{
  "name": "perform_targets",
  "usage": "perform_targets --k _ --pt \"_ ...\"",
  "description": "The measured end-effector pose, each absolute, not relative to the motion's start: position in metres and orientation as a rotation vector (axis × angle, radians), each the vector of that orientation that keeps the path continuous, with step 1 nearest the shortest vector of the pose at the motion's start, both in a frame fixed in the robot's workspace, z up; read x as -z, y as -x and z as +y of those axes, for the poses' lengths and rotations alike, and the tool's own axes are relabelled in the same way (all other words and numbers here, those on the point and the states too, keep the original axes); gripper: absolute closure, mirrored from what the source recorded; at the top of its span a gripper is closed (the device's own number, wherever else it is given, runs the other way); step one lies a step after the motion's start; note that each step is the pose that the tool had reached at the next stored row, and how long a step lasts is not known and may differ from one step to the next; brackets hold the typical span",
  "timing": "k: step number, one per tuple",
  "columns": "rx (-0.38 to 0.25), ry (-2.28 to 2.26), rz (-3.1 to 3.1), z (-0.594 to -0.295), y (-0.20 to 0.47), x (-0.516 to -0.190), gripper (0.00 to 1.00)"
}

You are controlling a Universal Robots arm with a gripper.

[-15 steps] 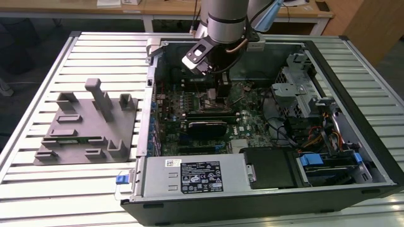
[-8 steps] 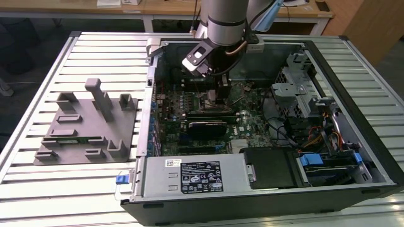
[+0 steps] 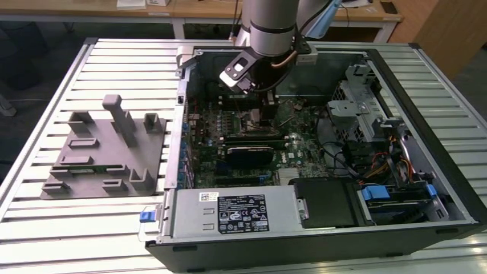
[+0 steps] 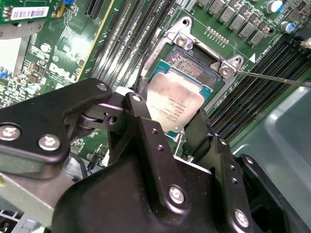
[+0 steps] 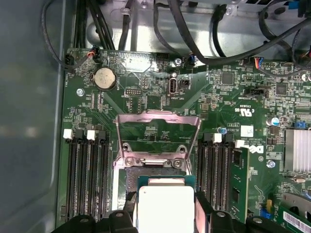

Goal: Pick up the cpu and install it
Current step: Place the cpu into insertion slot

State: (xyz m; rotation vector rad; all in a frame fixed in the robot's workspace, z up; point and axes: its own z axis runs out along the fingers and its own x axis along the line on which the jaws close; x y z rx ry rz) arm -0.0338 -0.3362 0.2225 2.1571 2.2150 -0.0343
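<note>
Black claw [image 5: 165, 206] grips the flat, square, silvery cpu [image 4: 176, 104] by opposite edges, level over the silver-framed socket [image 4: 192, 60], whose hinged metal lid [image 5: 158, 133] stands open to receive it.

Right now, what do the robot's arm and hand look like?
The arm is a silvery-grey tube with a black ring and a coppery cable near the wrist. The hand is black metal, jointed links studded with silver screws.

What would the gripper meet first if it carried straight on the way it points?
Probably the open socket on the motherboard: the gripper grips the cpu right over it; the gap is unclear.
</note>
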Motion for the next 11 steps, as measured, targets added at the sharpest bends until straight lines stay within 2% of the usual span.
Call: perform_targets --k 11 --pt "0.038 -2.155 2.213 -0.3328 0.0338 -0.2158 0.46"
